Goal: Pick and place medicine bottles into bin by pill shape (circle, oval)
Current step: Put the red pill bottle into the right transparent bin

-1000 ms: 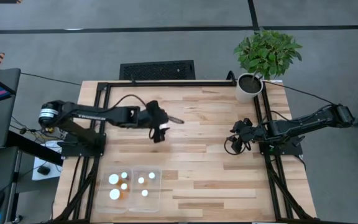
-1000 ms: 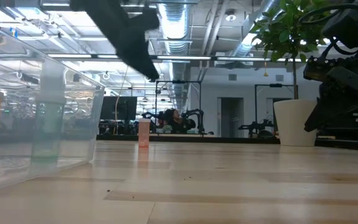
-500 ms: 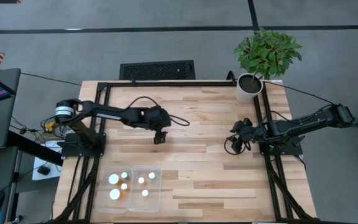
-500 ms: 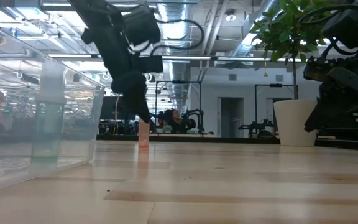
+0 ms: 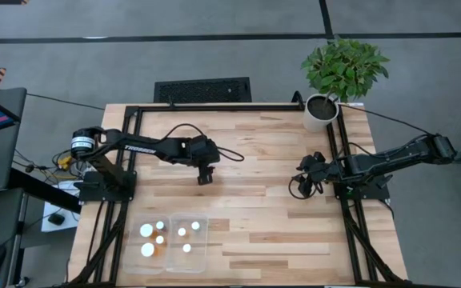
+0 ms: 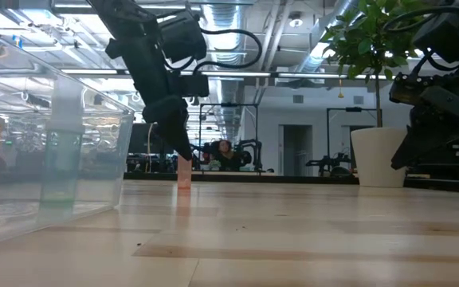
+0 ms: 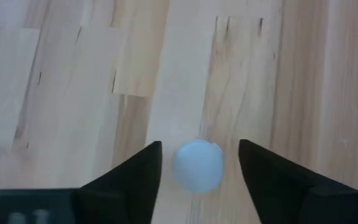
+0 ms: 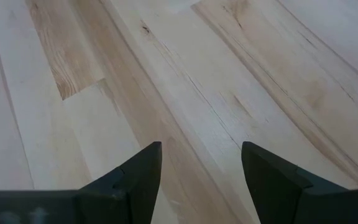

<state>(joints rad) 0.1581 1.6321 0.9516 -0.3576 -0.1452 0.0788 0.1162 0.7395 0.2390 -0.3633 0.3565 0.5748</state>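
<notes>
One medicine bottle stands upright on the wooden table; its white round cap (image 7: 197, 166) shows in the left wrist view and its orange body (image 6: 184, 174) in the low view. My left gripper (image 5: 205, 177) is open, points down over it, and its fingers stand on either side of the cap (image 7: 199, 145) without touching. The clear two-compartment bin (image 5: 202, 254) sits near the front left edge and holds several white-capped bottles (image 5: 147, 231). My right gripper (image 5: 302, 186) is open and empty at the table's right side.
A potted plant (image 5: 322, 110) stands at the far right corner. The bin's clear wall (image 6: 54, 159) fills the low view's left side. Bare wood lies between the lone bottle and the bin. A black frame runs along the table's far and side edges.
My left gripper has come down over the lone bottle, from well above it to cap height, staying open. The arm has dropped nearly straight down. The bottle has stayed in place. Over the last half second the gripper has hardly moved.
</notes>
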